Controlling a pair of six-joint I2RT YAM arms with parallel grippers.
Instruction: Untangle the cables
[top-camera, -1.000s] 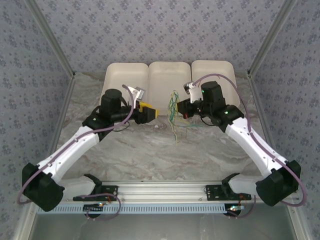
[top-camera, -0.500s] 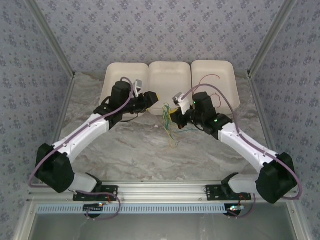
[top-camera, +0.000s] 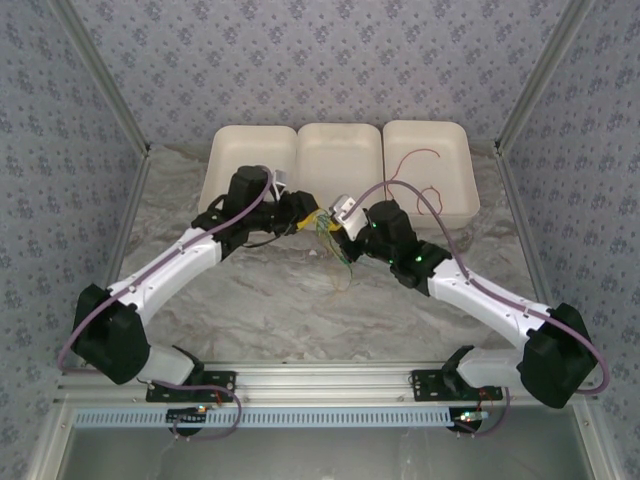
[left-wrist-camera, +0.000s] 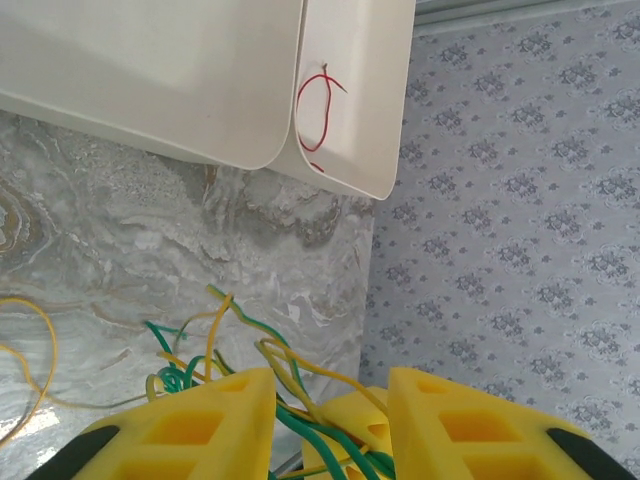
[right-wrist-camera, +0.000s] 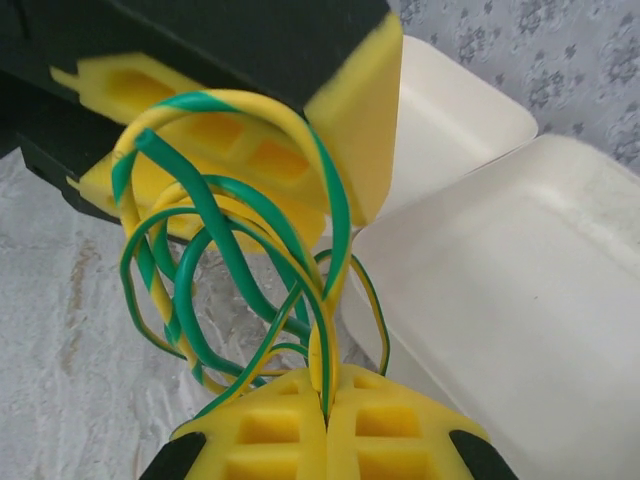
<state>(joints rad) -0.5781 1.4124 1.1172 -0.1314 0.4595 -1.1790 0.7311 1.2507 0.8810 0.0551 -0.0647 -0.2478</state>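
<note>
The tangled cables (top-camera: 333, 245) are a bundle of green and yellow strands hanging over the table's middle. My right gripper (right-wrist-camera: 328, 400) is shut on strands of this bundle (right-wrist-camera: 250, 230), which loops upward from its pads. My left gripper (left-wrist-camera: 330, 420) is open, its jaws standing either side of several strands (left-wrist-camera: 290, 370) and of a right fingertip (left-wrist-camera: 350, 428). In the top view the left gripper (top-camera: 310, 218) and right gripper (top-camera: 338, 230) almost meet. A separate red cable (top-camera: 418, 155) lies in the right white tray (top-camera: 455, 135), and the red cable (left-wrist-camera: 318, 110) is loosely curled.
Three white trays stand side by side at the back: left (top-camera: 250, 150), middle (top-camera: 340, 150) and right. The marble table (top-camera: 290, 300) spreads in front of the arms. Patterned walls close in the sides and back.
Both arms have swung inward and met at the centre. The right gripper carried the bundle left and lower; the left gripper moved right until its open jaws straddle the strands.
</note>
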